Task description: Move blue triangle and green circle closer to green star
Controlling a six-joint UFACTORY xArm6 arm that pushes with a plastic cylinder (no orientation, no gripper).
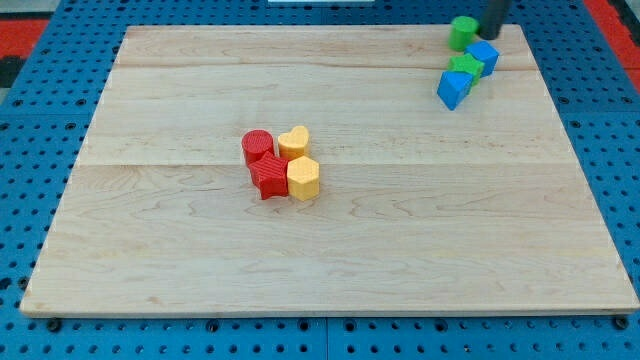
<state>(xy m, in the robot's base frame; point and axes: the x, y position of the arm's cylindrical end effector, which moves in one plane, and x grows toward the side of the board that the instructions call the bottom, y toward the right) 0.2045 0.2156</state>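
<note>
A: Where is my tip (pixel 491 33)?
B: Upper right of the frame, touching the green circle (pixel 462 32) on its right side. It is a bare rod, grasping nothing.
A: And the others?
B: Just below: blue block (pixel 483 56), green star (pixel 464 69), another blue block (pixel 453 89), on the wooden board (pixel 400 220); which blue one is the triangle, I cannot tell. Red and yellow blocks huddle mid-frame.

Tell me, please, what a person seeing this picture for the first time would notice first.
The eye falls first on a tight cluster at the middle of the pale wooden board: a red cylinder block, a red star block, a yellow heart block and a yellow hexagon block. Next comes the top right corner, where a green round block, two blue blocks and a green block stand beside my tip.
</note>
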